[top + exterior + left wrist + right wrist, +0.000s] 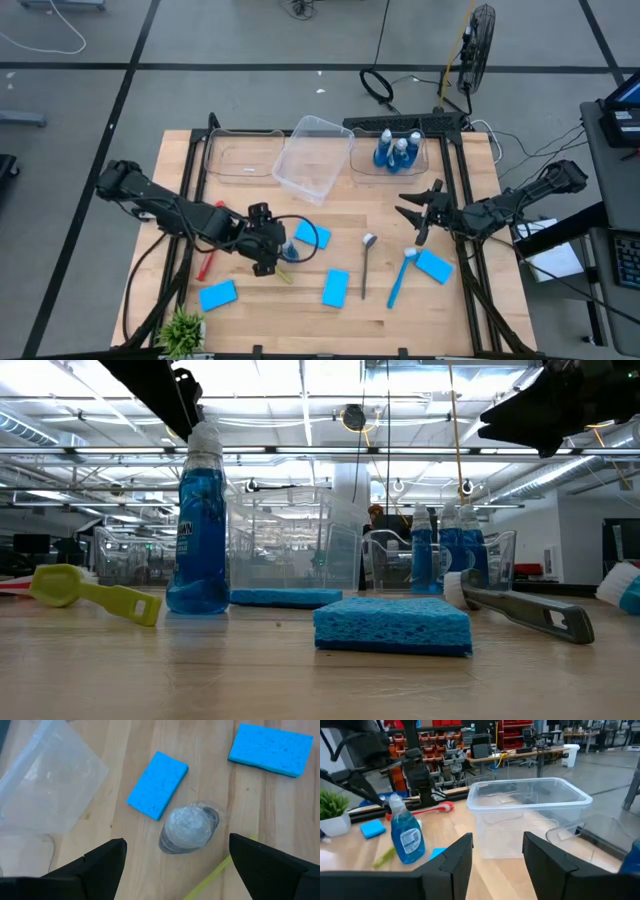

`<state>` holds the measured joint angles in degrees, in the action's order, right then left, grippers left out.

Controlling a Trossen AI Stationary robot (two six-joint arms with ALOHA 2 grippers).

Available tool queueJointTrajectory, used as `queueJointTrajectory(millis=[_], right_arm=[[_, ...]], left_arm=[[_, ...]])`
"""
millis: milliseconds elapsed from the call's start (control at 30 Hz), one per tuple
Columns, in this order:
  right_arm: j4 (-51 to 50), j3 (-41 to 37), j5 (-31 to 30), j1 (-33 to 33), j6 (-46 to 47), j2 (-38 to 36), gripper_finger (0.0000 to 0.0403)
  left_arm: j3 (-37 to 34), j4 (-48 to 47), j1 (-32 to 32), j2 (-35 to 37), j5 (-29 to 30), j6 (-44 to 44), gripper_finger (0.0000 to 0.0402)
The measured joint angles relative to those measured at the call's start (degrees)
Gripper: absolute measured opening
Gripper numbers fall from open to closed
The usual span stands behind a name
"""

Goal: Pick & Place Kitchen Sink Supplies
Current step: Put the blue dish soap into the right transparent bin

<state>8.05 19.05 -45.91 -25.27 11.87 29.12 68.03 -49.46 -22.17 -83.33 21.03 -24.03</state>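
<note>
The left pincer (175,865) hangs spread wide directly above the capped blue bottle (189,827) standing upright on the desk (480,300), so a pick seems in hand. Next it must descend and clench. The right pincer (418,213) waits empty, partly parted, near the far bin (432,165).

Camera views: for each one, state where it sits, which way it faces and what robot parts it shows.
High: overhead, straight down; both arms, left gripper, right gripper.
Low: table height, level across; blue bottle, arms overhead.
Left wrist: straight down on that bottle's cap, between open fingers.
Right wrist: level across toward the clear bin; fingers apart.
Shared: all four show the standing bottle.
</note>
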Motion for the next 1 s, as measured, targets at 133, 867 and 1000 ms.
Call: queueJointTrajectory(millis=[133,867,1000], right_arm=[[1.1,0.0,5.8,-0.1,-2.8,-0.4,0.0160],[-8.8,0.0,12.1,0.4,-0.3,-18.2,0.0160],[-10.1,0.0,11.7,0.4,-0.3,-18.2,0.0160]], left_arm=[[0.0,0.0,-0.5,0.2,0.0,-0.5,0.0349],[0.0,-0.5,-1.1,0.2,-0.1,2.4,0.0349],[0.0,-0.5,-1.2,0.2,-0.1,5.6,0.0349]])
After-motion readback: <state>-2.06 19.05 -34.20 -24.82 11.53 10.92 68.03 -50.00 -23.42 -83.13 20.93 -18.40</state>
